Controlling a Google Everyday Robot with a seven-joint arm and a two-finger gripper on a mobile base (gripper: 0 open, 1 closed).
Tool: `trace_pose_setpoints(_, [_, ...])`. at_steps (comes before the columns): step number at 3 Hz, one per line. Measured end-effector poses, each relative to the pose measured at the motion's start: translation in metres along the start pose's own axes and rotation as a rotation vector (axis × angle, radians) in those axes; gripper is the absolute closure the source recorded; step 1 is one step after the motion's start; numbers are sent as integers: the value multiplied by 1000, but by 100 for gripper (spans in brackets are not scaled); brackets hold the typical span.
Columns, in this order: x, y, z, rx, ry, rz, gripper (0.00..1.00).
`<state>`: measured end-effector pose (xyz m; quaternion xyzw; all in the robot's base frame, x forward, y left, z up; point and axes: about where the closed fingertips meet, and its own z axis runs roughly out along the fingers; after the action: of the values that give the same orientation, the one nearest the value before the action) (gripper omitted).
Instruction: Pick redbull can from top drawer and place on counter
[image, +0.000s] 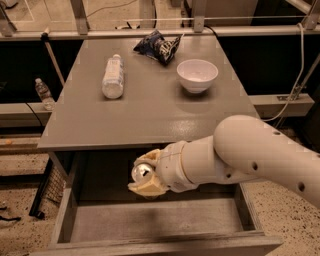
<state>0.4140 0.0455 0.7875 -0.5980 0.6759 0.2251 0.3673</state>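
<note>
My gripper (145, 173) is above the open top drawer (150, 220), just below the counter's front edge. Its cream fingers (147, 188) are shut on the redbull can (141, 171), of which only the shiny silver top shows; the can's body is hidden by the fingers and wrist. The can is held clear of the drawer floor. The white arm reaches in from the right. The grey counter (150, 105) lies directly behind and above the gripper.
On the counter lie a clear plastic water bottle (112, 76) on its side at the left, a white bowl (197, 75) at the right and a dark crumpled chip bag (159, 47) at the back. Another bottle (43, 93) stands on a ledge at the left.
</note>
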Motion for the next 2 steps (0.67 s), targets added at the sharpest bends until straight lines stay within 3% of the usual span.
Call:
trace_pose_setpoints(1, [0,0,0,0,0,0,100])
trace_pose_setpoints(2, [-22,-6,-24,33,34,-42,100])
